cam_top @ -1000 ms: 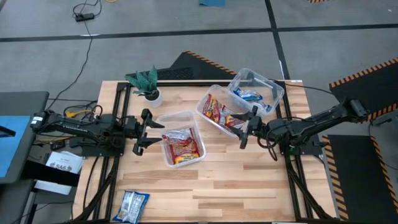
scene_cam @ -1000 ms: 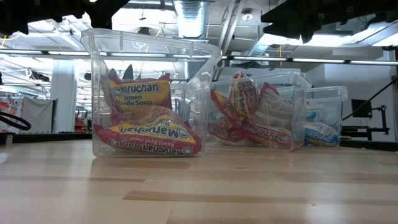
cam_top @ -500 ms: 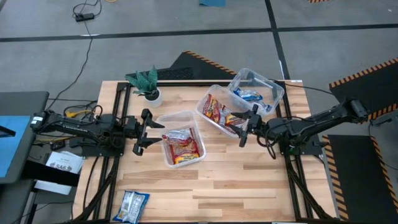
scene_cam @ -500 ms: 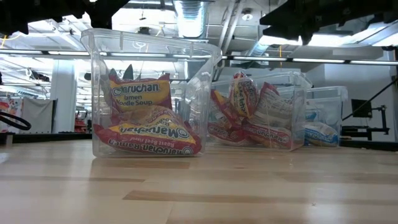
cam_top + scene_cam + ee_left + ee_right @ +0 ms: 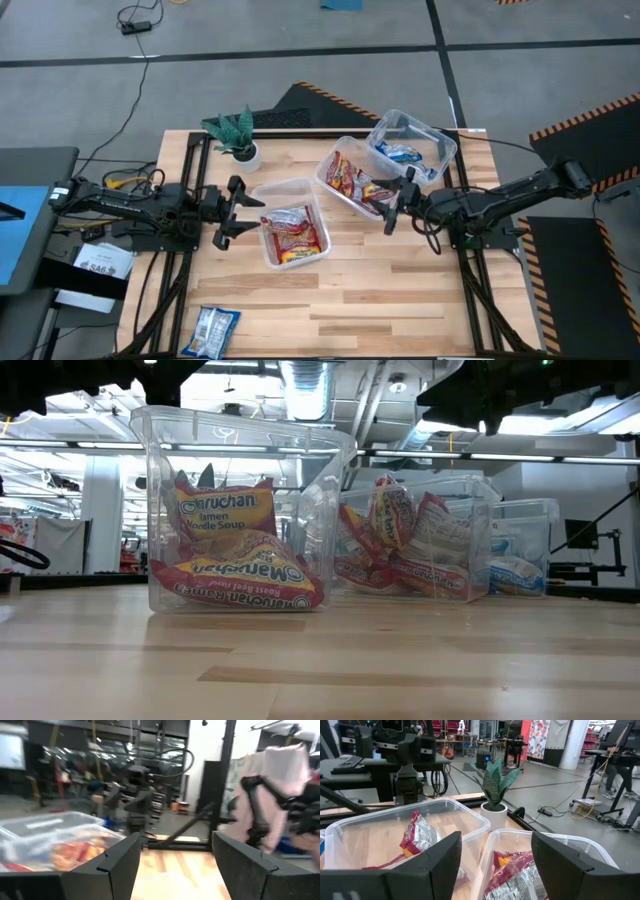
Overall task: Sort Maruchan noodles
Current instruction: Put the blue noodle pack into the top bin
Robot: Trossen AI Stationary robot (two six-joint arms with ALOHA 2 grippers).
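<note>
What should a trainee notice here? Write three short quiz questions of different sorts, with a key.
1. True or false: the blue-and-white packet at the near edge of the table lies inside a tub.
2. How many clear tubs stand on the table? A. two B. three C. five
3. Fill in: the left pincer and the right pincer both hang empty with their fingers ____.

Key: 1 false; 2 B; 3 open
</note>
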